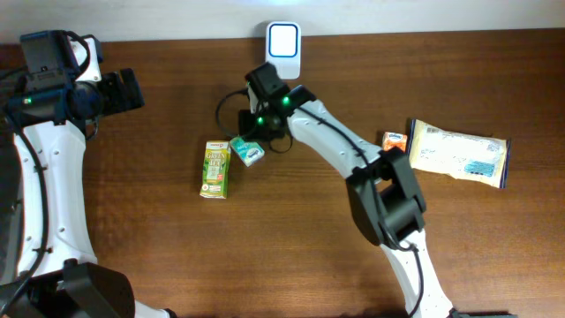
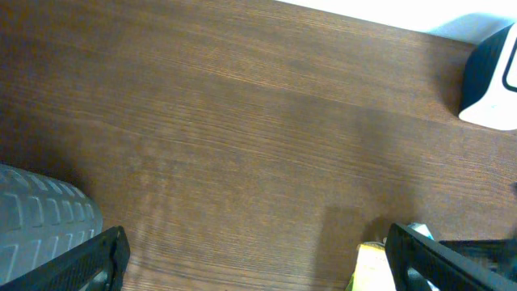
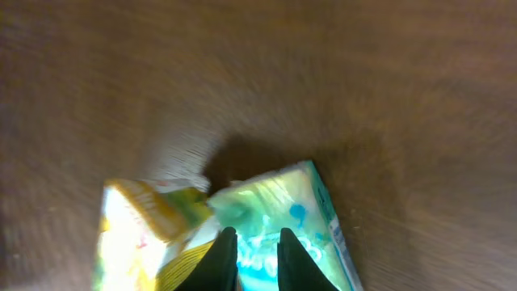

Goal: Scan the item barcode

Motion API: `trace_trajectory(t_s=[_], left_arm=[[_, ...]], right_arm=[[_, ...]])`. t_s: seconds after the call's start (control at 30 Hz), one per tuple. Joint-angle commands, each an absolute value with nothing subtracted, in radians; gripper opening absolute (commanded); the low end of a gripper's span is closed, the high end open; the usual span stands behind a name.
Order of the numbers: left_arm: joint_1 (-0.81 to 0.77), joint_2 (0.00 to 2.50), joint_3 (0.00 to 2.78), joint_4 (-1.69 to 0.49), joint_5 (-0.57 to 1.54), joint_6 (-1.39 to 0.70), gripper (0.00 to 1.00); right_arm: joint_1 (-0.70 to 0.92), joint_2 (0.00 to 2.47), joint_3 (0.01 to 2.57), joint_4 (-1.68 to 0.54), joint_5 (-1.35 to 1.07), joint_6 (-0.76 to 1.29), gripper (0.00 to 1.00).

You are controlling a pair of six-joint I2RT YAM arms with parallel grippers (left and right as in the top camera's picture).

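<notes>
Right wrist view: right gripper point(image 3: 255, 242), jaws nearly together, grip on anything indeterminate. The teal packet point(image 3: 291, 210) lies directly under its tips, beside a green carton point(image 3: 141, 234). Pinch firmly, then face the barcode squarely to the scanner point(image 1: 283, 40) beyond.

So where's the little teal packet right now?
The teal packet sits near the middle of the overhead view, just right of the green juice carton, in front of the white scanner and under the right gripper.
</notes>
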State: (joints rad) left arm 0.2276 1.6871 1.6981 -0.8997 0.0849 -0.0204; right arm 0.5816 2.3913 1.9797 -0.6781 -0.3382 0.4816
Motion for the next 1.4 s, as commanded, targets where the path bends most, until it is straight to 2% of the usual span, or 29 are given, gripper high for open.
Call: trace_trajectory(t_s=[0.0, 0.13, 0.3, 0.43, 0.53, 0.67, 0.77, 0.83, 0.93, 1.07, 1.2, 1.27, 1.37], left_arm=[[0.233, 1.686, 1.714, -0.899, 0.081, -0.027, 0.99], [0.233, 1.686, 1.714, -0.899, 0.081, -0.027, 0.99], [0.233, 1.686, 1.714, -0.899, 0.081, -0.027, 0.99], [0.233, 1.686, 1.714, -0.899, 0.081, -0.027, 0.99], [0.233, 1.686, 1.714, -0.899, 0.081, -0.027, 0.99], [0.233, 1.686, 1.714, -0.899, 0.081, -0.027, 0.99], [0.233, 1.686, 1.714, -0.899, 0.081, -0.027, 0.99], [0.233, 1.686, 1.714, -0.899, 0.081, -0.027, 0.99], [0.233, 1.686, 1.714, -0.899, 0.081, -0.027, 0.99], [0.233, 1.686, 1.714, -0.899, 0.081, -0.027, 0.99], [0.233, 1.686, 1.714, -0.899, 0.081, -0.027, 0.99], [0.233, 1.686, 1.714, -0.9, 0.081, -0.027, 0.99], [0.233, 1.686, 1.714, -0.9, 0.081, -0.027, 0.99]], right_arm=[[0.603, 2.415, 1.986, -0.7, -0.328, 0.532, 0.18], [0.611, 2.429, 1.986, -0.819, -0.268, 0.528, 0.18], [0.539, 2.406, 2.002, -1.016, -0.209, 0.258, 0.23], [0.456, 2.375, 2.156, -1.121, -0.384, 0.101, 0.31], [0.492, 2.378, 2.18, -1.103, -0.497, 0.102, 0.31], [0.592, 2.386, 2.119, -1.118, -0.393, 0.117, 0.3], [0.606, 2.387, 2.033, -1.119, -0.301, 0.147, 0.3], [0.587, 2.387, 1.987, -1.127, -0.3, 0.147, 0.3], [0.522, 2.386, 1.971, -1.206, -0.209, 0.173, 0.2], [0.377, 2.37, 1.974, -1.219, -0.194, 0.173, 0.21], [0.266, 2.37, 1.975, -1.084, -0.421, 0.173, 0.25], [0.271, 2.368, 1.976, -1.048, -0.567, 0.171, 0.26], [0.323, 2.362, 2.029, -1.047, -0.595, 0.17, 0.26]])
